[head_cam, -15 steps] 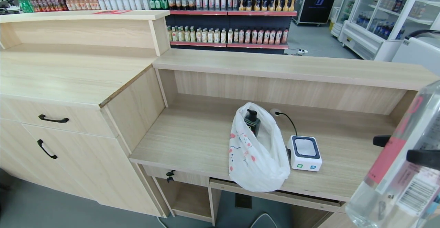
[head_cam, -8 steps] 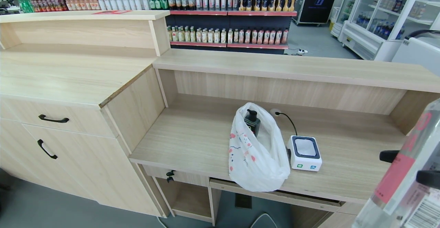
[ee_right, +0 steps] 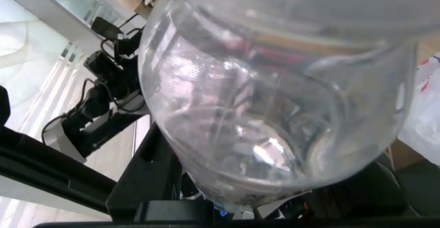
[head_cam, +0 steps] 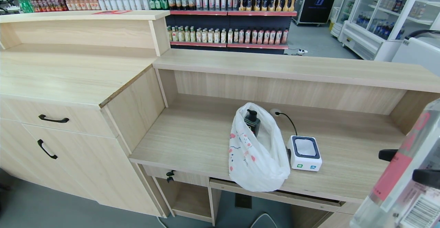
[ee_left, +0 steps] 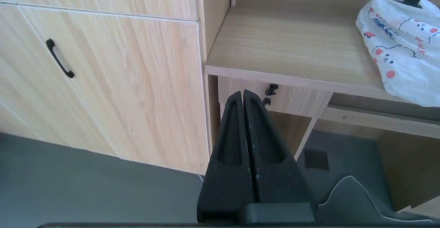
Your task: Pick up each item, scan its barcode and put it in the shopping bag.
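Observation:
A clear water bottle (head_cam: pixel 402 173) with a pink label and a barcode hangs tilted at the head view's right edge, in front of the counter's right part. My right gripper (head_cam: pixel 404 166) is shut on it, black fingers (head_cam: pixel 387 155) on either side. Its round base (ee_right: pixel 275 111) looms in the right wrist view. The white shopping bag (head_cam: pixel 257 156) stands open on the counter with a dark pump bottle (head_cam: pixel 252 121) inside. Just right of it lies the white barcode scanner (head_cam: pixel 304 151). My left gripper (ee_left: pixel 243 97) is shut and empty, low in front of the counter, with the bag (ee_left: pixel 405 36) farther off.
The wooden counter (head_cam: pixel 192 135) has a raised back ledge (head_cam: pixel 292 66) and a taller cabinet (head_cam: pixel 68 83) with black handles on its left. The scanner's cable (head_cam: pixel 288 120) runs to a hole in the counter. Drink shelves (head_cam: pixel 227 11) and fridges (head_cam: pixel 385 15) stand behind.
The bottle in my right gripper has shifted right and lower in the head view over the last second, then eased back slightly. The bag, the scanner and the left arm stayed put.

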You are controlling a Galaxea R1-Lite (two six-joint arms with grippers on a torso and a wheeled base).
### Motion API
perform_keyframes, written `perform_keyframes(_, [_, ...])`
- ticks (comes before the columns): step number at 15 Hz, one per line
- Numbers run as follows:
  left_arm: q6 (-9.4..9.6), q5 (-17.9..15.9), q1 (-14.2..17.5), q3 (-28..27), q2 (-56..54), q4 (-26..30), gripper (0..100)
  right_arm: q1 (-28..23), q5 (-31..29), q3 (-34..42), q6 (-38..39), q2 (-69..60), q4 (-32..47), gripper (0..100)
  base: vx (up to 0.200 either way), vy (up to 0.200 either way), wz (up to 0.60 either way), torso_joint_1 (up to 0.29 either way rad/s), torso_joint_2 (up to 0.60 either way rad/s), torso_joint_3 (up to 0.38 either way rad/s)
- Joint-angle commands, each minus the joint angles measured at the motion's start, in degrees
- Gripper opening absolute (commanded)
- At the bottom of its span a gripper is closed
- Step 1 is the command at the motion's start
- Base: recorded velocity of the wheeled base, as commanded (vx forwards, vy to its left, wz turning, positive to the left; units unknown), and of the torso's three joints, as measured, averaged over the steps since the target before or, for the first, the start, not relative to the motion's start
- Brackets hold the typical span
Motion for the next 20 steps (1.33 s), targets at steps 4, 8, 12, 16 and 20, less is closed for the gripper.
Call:
perform_keyframes(4, [0.04, 0.0, 0.0, 0.0, 0.0, 0.0, 0, 0.0, 0.0, -0.4, -0.2, 1.0, -0.1, 0, 0.0, 0.0, 0.0, 0.0, 0.0, 0.0])
perform_keyframes(8, [-0.05, 0.0, 0.0, 0.0, 0.0, 0.0, 0, -2.6, -2.8, -0.6, -7.9, 4.2, -0.1, 0, 0.0, 0.0, 0.0, 0.0, 0.0, 0.0])
perform_keyframes(12, [0.04, 0.0, 0.0, 0.0, 0.0, 0.0, 0, -18.6, -12.3, -0.2, -47.6, 18.0, -1.4, 0, 0.0, 0.0, 0.0, 0.0, 0.0, 0.0])
perform_keyframes(16, [-0.05, 0.0, 0.0, 0.0, 0.0, 0.0, 0, -30.9, -12.2, -0.8, -64.4, 26.0, -7.9, 0, 0.0, 0.0, 0.0, 0.0, 0.0, 0.0])
perform_keyframes(20, [-0.05, 0.0, 0.0, 0.0, 0.0, 0.0, 0, -33.5, -12.2, -0.8, -64.8, 33.8, -26.2, 0, 0.0, 0.0, 0.0, 0.0, 0.0, 0.0])
